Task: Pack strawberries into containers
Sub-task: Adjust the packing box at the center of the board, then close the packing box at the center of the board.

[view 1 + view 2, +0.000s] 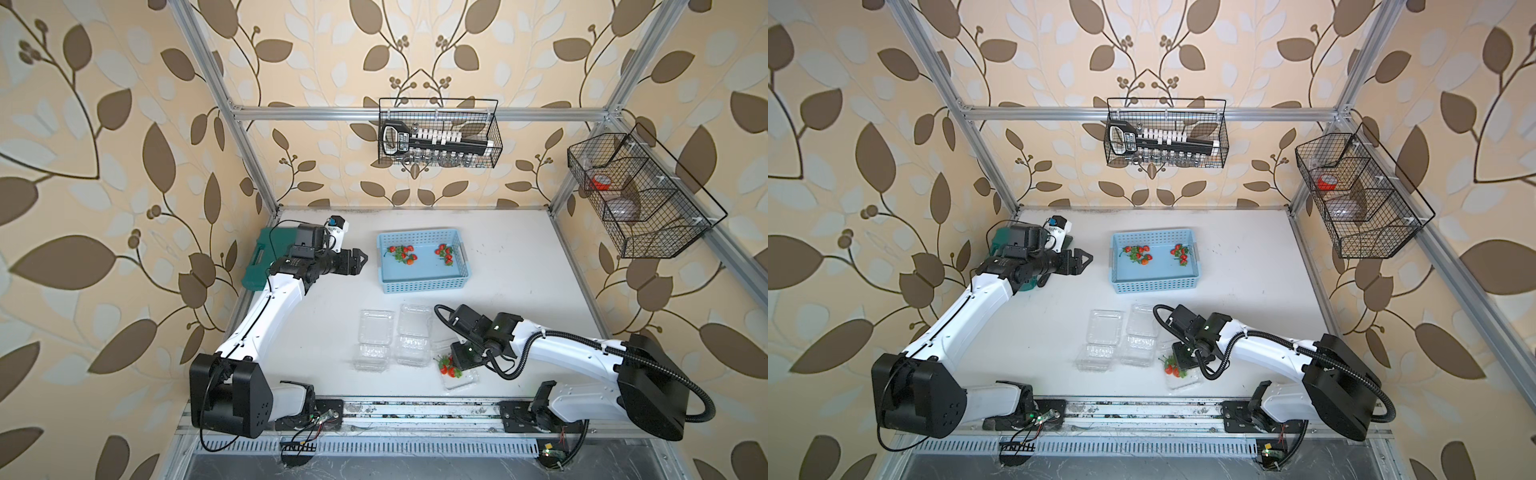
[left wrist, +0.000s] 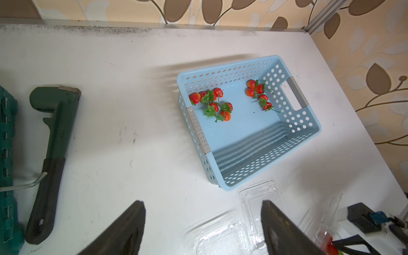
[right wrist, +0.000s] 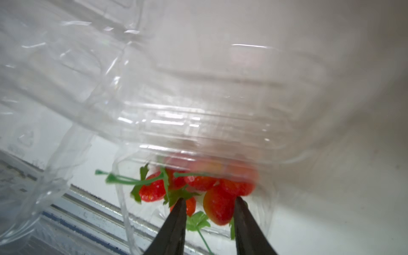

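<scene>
**A:** Nearest the lens on the right wrist is the right gripper (image 3: 210,199). Its tips stand a narrow way apart with an orange-red strawberry (image 3: 217,209) lying between them, down inside a clear clamshell container (image 3: 198,123). I see no pinch, and the berry looks loose.

**B:** So that container holds a small heap at the front of the table (image 1: 324,316). Where are the others?

**A:** They are well apart from it, toward the back, in the light blue perforated basket (image 1: 424,286). There is a left-end cluster (image 1: 402,254) and a right-end cluster (image 1: 444,253). Two empty clamshells (image 1: 376,332) lie open just beside the filled one.

**B:** Which arm is nearer the basket?

**A:** The left. The left gripper (image 1: 359,262) has its fingers wide and empty and hangs just beside the basket's left short wall. It points along the basket's long axis, which runs side to side. The left-end cluster lies straight ahead of those fingers, just over the wall. I'd judge that the easier reach, since the right gripper sits low in its container and farther off.
</scene>
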